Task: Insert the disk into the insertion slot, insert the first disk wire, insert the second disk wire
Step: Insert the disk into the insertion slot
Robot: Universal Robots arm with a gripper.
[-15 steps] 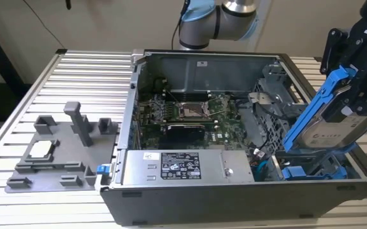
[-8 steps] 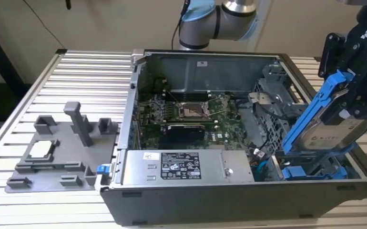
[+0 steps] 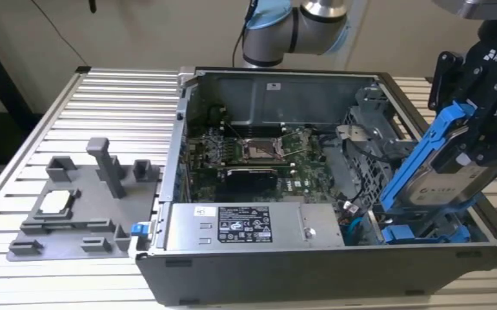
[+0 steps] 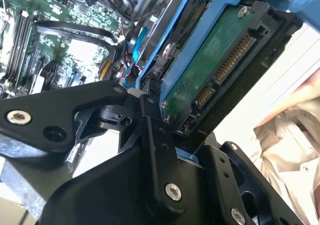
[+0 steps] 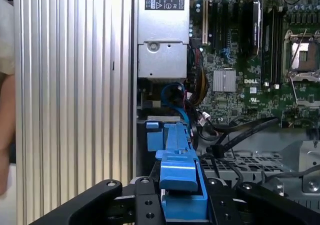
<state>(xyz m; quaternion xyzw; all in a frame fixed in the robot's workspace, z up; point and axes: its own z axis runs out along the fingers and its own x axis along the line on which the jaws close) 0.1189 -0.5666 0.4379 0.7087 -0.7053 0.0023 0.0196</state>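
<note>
Jaws are clamped on the disk (image 3: 442, 169), gripping its blue carrier frame. You see the gripper (image 3: 477, 139) holding it tilted over the drive cage (image 3: 374, 139), at the exterior view's right of the computer case (image 3: 317, 274).

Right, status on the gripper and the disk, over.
Gripper shut on the disk. Disk tilted, lower end inside the computer case, not seated. Blue cable near its lower end.

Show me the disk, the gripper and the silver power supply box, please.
the disk (image 3: 445, 171): exterior view, on its labelled grey face.
the gripper (image 3: 467, 132): exterior view, midway between the fingertips clamping the disk.
the power supply box (image 3: 250, 226): exterior view, on the label on its top.
</note>
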